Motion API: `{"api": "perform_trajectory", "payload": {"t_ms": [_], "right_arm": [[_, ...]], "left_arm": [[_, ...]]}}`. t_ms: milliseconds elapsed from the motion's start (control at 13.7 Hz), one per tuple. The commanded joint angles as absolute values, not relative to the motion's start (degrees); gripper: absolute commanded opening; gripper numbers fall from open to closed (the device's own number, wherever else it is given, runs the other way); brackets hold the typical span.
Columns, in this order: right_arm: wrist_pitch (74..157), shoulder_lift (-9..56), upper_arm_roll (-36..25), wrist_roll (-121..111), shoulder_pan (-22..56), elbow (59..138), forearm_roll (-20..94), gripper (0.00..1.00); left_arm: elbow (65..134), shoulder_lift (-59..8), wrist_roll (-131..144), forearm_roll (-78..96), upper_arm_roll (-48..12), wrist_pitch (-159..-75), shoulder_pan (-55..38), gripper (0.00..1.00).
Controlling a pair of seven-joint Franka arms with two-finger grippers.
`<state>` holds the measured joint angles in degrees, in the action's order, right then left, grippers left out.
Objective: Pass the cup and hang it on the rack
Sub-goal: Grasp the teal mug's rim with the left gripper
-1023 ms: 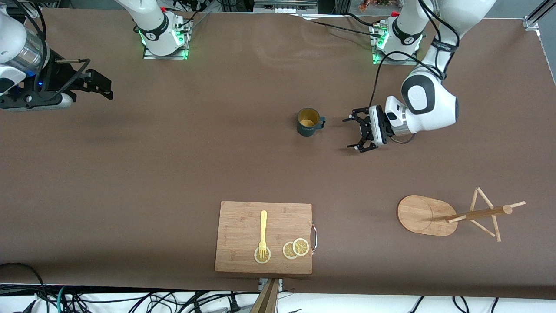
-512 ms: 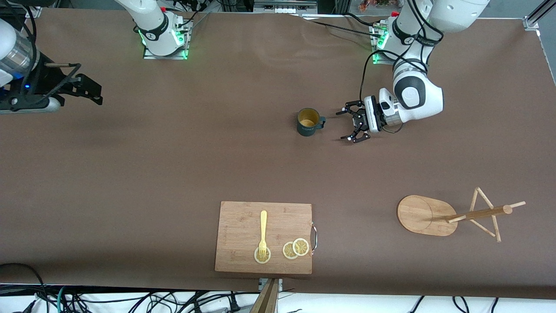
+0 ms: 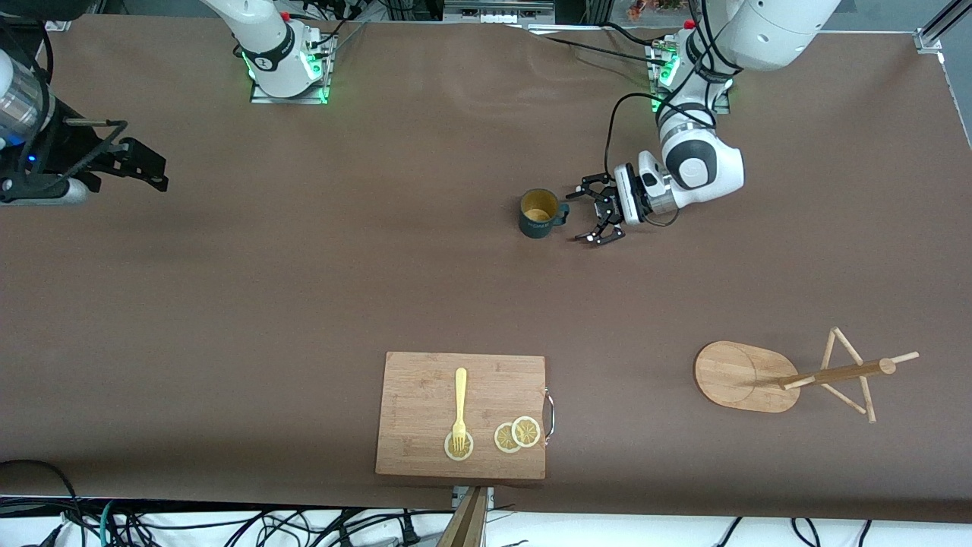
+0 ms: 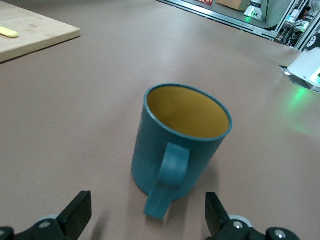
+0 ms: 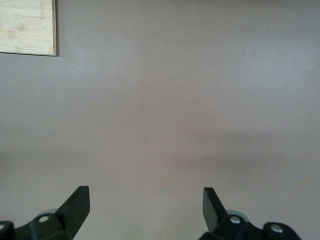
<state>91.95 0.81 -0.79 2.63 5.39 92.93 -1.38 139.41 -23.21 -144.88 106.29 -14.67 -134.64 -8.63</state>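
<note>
The teal-blue cup [image 3: 538, 213] stands upright on the brown table near its middle, its handle toward the left arm's end. In the left wrist view the cup [image 4: 180, 140] shows its yellow inside and its handle facing the camera. My left gripper [image 3: 586, 215] is open, low beside the handle, not touching it; its fingertips [image 4: 80, 212] flank the handle with wide gaps. The wooden rack [image 3: 748, 376] stands toward the left arm's end, nearer the front camera than the cup. My right gripper [image 3: 156, 171] is open and empty over the right arm's end of the table.
A bamboo cutting board [image 3: 461, 414] with a yellow fork [image 3: 459, 406] and lemon slices [image 3: 517, 434] lies near the table's front edge. A corner of the board also shows in the left wrist view [image 4: 35, 32] and in the right wrist view [image 5: 27, 25].
My left gripper has moved toward the cup's handle, staying open. My right gripper has drawn back a little toward the right arm's end. The cup has not moved.
</note>
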Motion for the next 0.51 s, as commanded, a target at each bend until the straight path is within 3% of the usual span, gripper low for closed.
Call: {"api": "perform_trajectory", "payload": {"t_ms": [0, 219, 292, 438], "right_arm": [[92.11, 2.10, -0.61, 2.99, 4.83, 91.32, -1.49, 1.00], [91.76, 2.81, -0.79, 2.99, 4.92, 91.41, -1.41, 1.00], [91.58, 2.73, -0.70, 2.99, 5.10, 91.41, -1.41, 1.00], [91.67, 2.81, -0.79, 2.90, 4.84, 91.41, -1.41, 1.00]], "left_arm": [[138.60, -23.73, -148.26, 110.73, -16.52, -139.12, -9.58, 1.00], [138.69, -23.73, -148.80, 111.80, -17.40, -139.22, -9.58, 0.99], [138.69, -23.73, -149.23, 111.97, -17.58, -139.22, -9.58, 0.90], [138.78, -23.73, -150.99, 115.03, -17.84, -139.31, -9.58, 0.60]]}}
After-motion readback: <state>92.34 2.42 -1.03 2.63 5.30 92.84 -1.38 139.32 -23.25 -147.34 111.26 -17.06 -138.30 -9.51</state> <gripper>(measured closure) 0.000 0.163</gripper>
